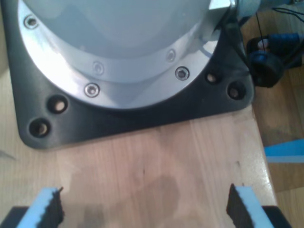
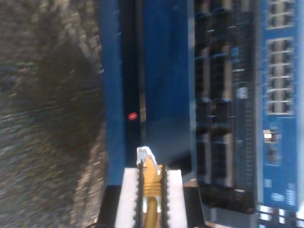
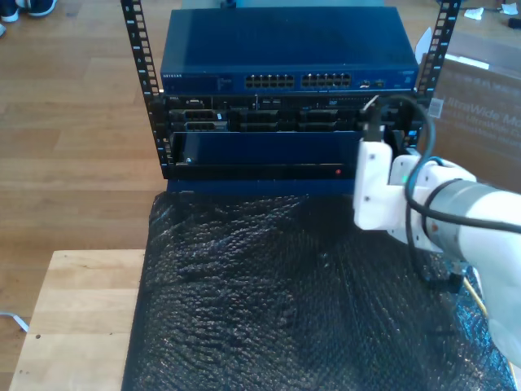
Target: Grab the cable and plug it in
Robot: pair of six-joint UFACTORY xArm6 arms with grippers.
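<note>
The yellow cable [image 2: 151, 190] is pinched between the white pads of my second gripper [image 2: 151, 173], which is shut on it. Its clear plug [image 2: 145, 156] sticks out past the fingertips toward a dark blue rack unit [image 2: 166, 71]. In the exterior view my second gripper [image 3: 372, 122] is up against the rack front at the exterior view's right, just below the blue network switch [image 3: 285, 80]. A stretch of the yellow cable [image 3: 474, 295] trails behind the arm. My first gripper [image 1: 145, 209] stands open over bare wood, with nothing between its fingers.
A black base plate [image 1: 142, 114] with a silver flange sits on the wooden table [image 1: 156, 161] ahead of my first gripper. In the exterior view a black crinkled mat [image 3: 285, 293] covers the surface before the rack, and a cardboard box [image 3: 480, 106] stands at the right.
</note>
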